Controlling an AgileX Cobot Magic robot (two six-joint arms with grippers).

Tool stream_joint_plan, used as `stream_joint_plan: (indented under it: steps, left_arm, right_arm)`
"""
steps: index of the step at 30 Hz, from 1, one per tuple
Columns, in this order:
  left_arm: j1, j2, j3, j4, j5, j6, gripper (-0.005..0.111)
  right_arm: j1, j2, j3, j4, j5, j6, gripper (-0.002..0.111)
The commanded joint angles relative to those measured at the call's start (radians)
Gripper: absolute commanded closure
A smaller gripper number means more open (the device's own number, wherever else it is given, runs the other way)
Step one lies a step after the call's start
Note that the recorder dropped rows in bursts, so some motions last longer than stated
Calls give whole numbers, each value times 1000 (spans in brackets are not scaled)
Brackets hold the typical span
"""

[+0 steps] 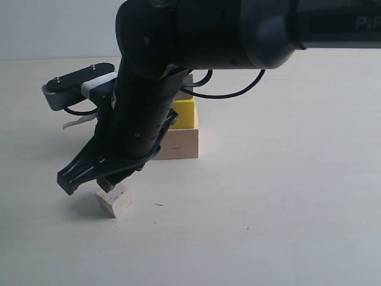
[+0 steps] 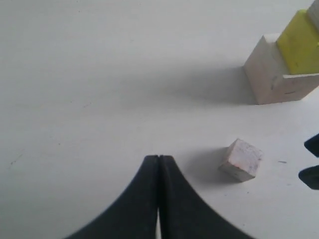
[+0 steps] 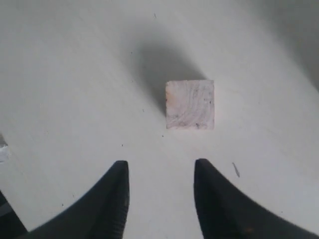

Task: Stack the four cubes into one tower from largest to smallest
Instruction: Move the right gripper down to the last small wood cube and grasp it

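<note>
The smallest cube, greyish worn wood (image 1: 114, 199) (image 2: 241, 159) (image 3: 190, 104), lies alone on the table in front of the tower. The tower has the pale wood largest cube (image 1: 178, 144) (image 2: 271, 74) at the bottom, with the yellow cube (image 1: 186, 113) (image 2: 299, 42) on it. A sliver of the small wood cube (image 1: 188, 80) shows on top, mostly hidden by the arm. My right gripper (image 1: 86, 179) (image 3: 159, 164) reaches across and hangs open just above the smallest cube, not touching it. My left gripper (image 2: 159, 158) is shut on nothing, off to the cube's side.
The right arm's wrist (image 1: 77, 88) camera sits at the back left, behind the right gripper. The pale tabletop (image 1: 286, 196) stretches to the right and front. The right gripper's fingertips (image 2: 311, 145) show at the edge of the left wrist view.
</note>
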Motion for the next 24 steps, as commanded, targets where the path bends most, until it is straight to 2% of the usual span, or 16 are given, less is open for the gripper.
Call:
stream_joint_plan:
  steps: [1, 8, 24]
  left_arm:
    - [1, -18, 2, 27, 85, -17, 107]
    - [1, -21, 2, 41, 152, -17, 107]
    - [1, -21, 2, 44, 146, -17, 107]
  right_arm:
    - [2, 40, -52, 9, -14, -36, 58]
    - [2, 118, -114, 19, 2, -103, 52]
    - [2, 240, -252, -34, 46, -129, 53]
